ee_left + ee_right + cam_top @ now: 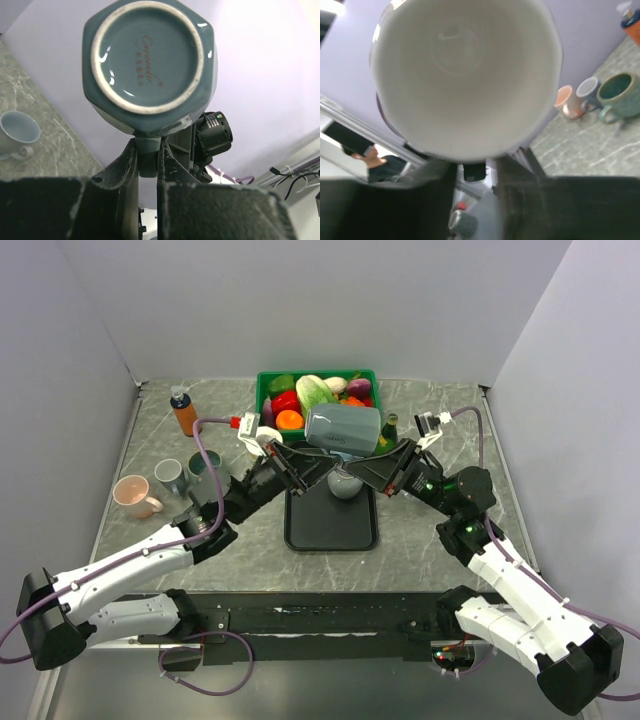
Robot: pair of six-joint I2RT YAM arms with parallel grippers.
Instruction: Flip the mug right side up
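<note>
Holding the mug (343, 430) aloft on its side, over the 12 o'clock end of the black tray (300, 535), the two arms looked to be midway through a handover. The left pincer (148, 150) was clamped on what appeared to be the mug's handle. Its wrist view faced the ringed base, and from above it came in at the mug's 8 o'clock. The right pincer (476, 169) reached in from 4 o'clock, facing the white interior at the lower rim. Blur there hid whether it had closed on the rim, so I could not tell. Both forearms slanted up and inward from the near edge of the desk (450, 410), meeting in a shallow peak. By my reckoning, the next move called for a firm right-hand hold before the left released. A wrist roll would then bring the mouth up, followed by a lowering onto the tray.
</note>
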